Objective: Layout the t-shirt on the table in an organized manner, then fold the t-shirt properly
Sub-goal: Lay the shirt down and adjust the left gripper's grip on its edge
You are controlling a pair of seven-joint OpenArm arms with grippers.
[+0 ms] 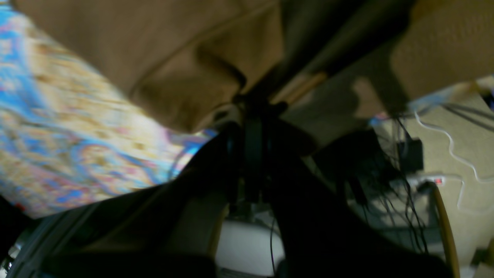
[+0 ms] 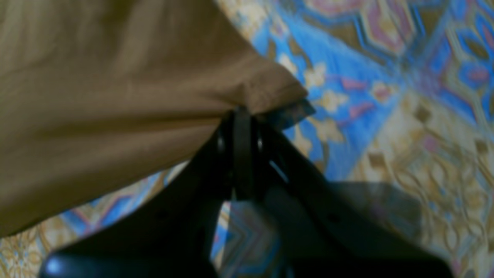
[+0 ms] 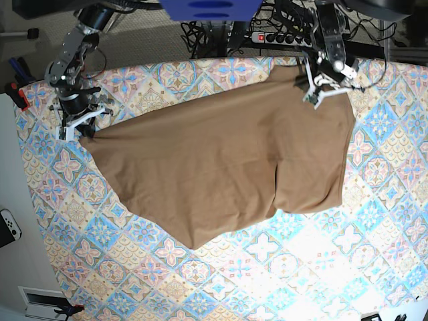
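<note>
Left gripper (image 3: 319, 85) and right gripper (image 3: 80, 124) are both clamped closed, arms spread toward opposite far corners.

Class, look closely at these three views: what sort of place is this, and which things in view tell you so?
Probably a robotics lab or workroom: two robot arms at a table with a patterned tile cloth, a t-shirt spread on it, and a power strip with tangled cables behind.

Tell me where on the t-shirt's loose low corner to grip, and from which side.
Pinch the t-shirt at its pointed low corner, coming in from the bare table below. That tip sticks out alone on the cloth, hem edges exposed on both sides.
</note>
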